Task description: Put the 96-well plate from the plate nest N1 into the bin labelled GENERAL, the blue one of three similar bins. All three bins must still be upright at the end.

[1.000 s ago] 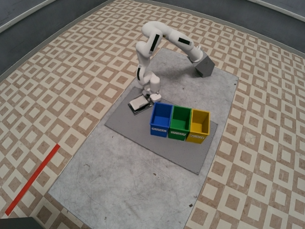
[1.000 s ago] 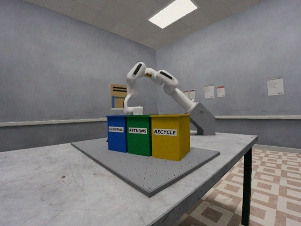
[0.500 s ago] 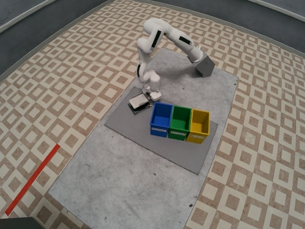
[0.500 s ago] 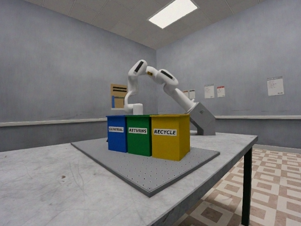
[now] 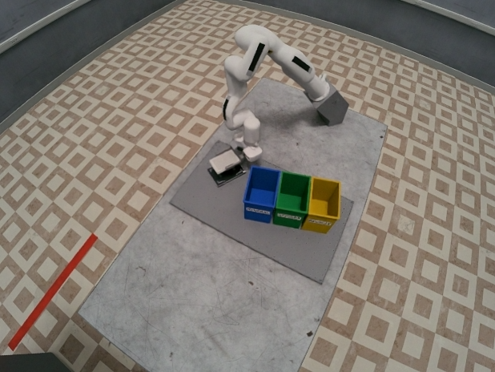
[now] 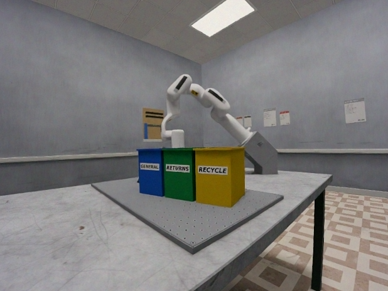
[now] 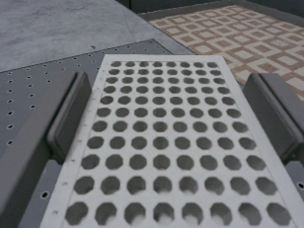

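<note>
White 96-well plate [image 5: 224, 161] [image 7: 150, 118] is pinched along its long sides by the grey two-finger gripper [image 5: 240, 155] [image 7: 169, 93], just above the black nest [image 5: 219, 180]; long axis 8-to-2 from the top; blue GENERAL bin [image 5: 258, 214] [image 6: 151, 182] sits around 4 o'clock.

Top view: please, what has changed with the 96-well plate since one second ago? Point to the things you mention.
The 96-well plate [image 5: 224, 160] [image 7: 149, 134] has risen off the plate nest [image 5: 219, 180], held by the gripper [image 5: 231, 159] [image 7: 167, 114]. The GENERAL bin [image 5: 258, 213] [image 6: 151, 180], RETURNS bin [image 5: 287, 221] [image 6: 179, 185] and RECYCLE bin [image 5: 317, 228] [image 6: 213, 189] stayed upright and in place.
</note>
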### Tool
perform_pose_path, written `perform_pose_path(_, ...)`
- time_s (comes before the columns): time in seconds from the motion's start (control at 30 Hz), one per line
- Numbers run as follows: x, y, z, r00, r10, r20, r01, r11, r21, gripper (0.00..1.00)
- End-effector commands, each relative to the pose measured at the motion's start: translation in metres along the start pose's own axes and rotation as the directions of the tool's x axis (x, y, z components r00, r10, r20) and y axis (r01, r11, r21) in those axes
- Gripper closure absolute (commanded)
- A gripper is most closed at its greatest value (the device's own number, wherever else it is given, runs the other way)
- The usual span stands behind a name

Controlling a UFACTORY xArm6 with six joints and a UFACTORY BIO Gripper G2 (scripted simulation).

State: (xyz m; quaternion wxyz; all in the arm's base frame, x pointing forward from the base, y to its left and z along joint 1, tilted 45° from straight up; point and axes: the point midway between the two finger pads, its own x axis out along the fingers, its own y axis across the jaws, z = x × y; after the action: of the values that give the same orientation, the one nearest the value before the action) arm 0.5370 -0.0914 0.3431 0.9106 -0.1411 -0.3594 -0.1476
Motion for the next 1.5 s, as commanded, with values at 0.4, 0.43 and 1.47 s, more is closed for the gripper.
perform_pose_path(0.4, 0.001, 0.000, 0.026, 1.000, 0.000, 0.000, 0.000, 1.000, 0.000, 1.00)
perform_pose_path(0.43, 0.001, 0.000, 0.028, 1.000, 0.000, 0.000, 0.000, 1.000, 0.000, 1.00)
perform_pose_path(1.47, 0.001, 0.000, 0.073, 1.000, 0.000, 0.000, 0.000, 1.000, 0.000, 1.00)
